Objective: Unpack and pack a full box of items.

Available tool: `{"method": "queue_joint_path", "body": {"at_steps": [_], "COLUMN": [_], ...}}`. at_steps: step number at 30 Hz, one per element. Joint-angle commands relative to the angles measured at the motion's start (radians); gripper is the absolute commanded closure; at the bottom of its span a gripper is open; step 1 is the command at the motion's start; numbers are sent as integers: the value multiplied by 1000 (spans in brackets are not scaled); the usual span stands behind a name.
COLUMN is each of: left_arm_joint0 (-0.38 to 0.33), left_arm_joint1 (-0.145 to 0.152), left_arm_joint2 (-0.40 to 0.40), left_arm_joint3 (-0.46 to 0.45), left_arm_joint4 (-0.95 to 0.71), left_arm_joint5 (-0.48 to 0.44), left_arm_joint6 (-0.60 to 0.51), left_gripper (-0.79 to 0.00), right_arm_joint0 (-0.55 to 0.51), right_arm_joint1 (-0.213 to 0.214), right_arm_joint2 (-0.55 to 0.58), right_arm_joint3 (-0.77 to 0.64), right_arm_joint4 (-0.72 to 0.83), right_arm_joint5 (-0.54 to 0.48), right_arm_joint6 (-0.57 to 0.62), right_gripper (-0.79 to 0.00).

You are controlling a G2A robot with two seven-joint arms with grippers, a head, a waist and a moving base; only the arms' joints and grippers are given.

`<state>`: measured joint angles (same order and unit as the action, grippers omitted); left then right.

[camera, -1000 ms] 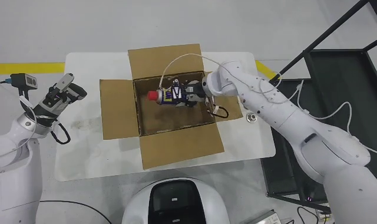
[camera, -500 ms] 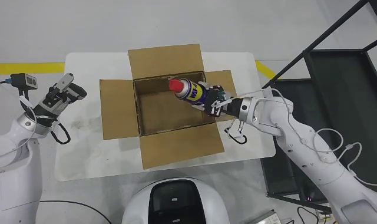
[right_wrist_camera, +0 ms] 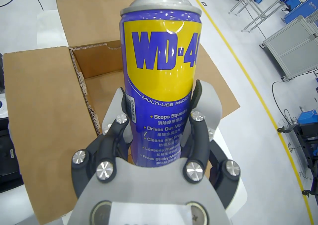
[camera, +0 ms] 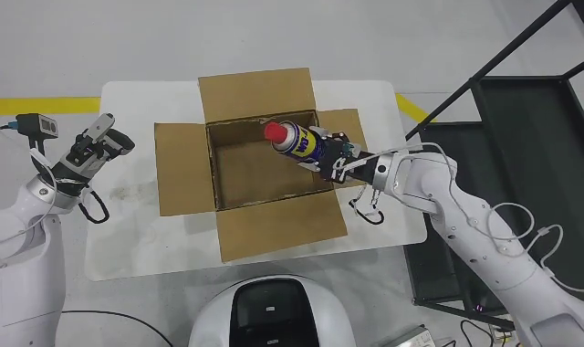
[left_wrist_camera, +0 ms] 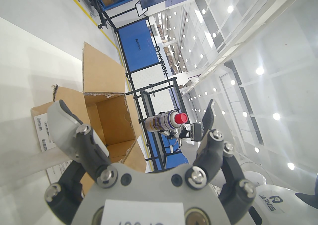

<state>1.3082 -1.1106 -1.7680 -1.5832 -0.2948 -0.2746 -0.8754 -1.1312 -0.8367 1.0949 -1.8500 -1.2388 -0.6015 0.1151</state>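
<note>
White table [camera: 137, 247] on a bright workshop floor with the open cardboard box [camera: 258, 93] in the middle. The big change: the spray can [camera: 297, 140] was lying flat down inside the box a second ago, and now it's up out of it, tilted red cap up above the wall on the right arm's side. The right gripper [camera: 334, 161] has its jaws clamped round the can's lower body and has barely drifted in the last half second, so I'd say the lift-out is done and it just needs setting down. The left gripper [camera: 111, 135] hasn't budged at the table's left edge, jaws spread wide with nothing in them.
</note>
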Motion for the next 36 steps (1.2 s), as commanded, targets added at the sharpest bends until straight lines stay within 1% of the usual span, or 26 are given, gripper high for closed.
{"method": "queue_joint_path", "body": {"at_steps": [1, 6, 9, 12, 14, 15, 17, 20, 23, 27, 30, 36], "left_arm_joint0": [0, 0, 0, 0, 0, 0, 0, 0, 0, 0, 0, 0], "left_arm_joint1": [0, 0, 0, 0, 0, 0, 0, 0, 0, 0, 0, 0], "left_arm_joint2": [0, 0, 0, 0, 0, 0, 0, 0, 0, 0, 0, 0], "left_arm_joint3": [0, 0, 0, 0, 0, 0, 0, 0, 0, 0, 0, 0], "left_arm_joint4": [0, 0, 0, 0, 0, 0, 0, 0, 0, 0, 0, 0], "left_arm_joint5": [0, 0, 0, 0, 0, 0, 0, 0, 0, 0, 0, 0], "left_arm_joint6": [0, 0, 0, 0, 0, 0, 0, 0, 0, 0, 0, 0], "left_gripper": [-785, -785, -785, -785, -785, -785, -785, -785, -785, -785, -785, -785], "right_arm_joint0": [0, 0, -15, -57, -88, -113, -162, -244, -328, -428, -493, -505], "right_arm_joint1": [0, 0, -3, -4, 1, 2, 6, 11, 11, 10, 7, 6], "right_arm_joint2": [0, 0, 15, 50, 88, 109, 152, 210, 255, 312, 345, 351], "right_arm_joint3": [0, 0, 22, 80, 115, 139, 189, 263, 316, 331, 325, 325], "right_arm_joint4": [0, 0, 45, 154, 148, 164, 139, 92, 79, 120, 158, 167], "right_arm_joint5": [0, 0, 13, -2, -20, -18, -1, 52, 131, 207, 241, 244], "right_arm_joint6": [0, 0, -56, -166, -237, -297, -399, -563, -675, -740, -769, -771], "right_gripper": [0, 0, 0, 0, 0, 0, 0, 0, 0, 0, 0, 0]}}
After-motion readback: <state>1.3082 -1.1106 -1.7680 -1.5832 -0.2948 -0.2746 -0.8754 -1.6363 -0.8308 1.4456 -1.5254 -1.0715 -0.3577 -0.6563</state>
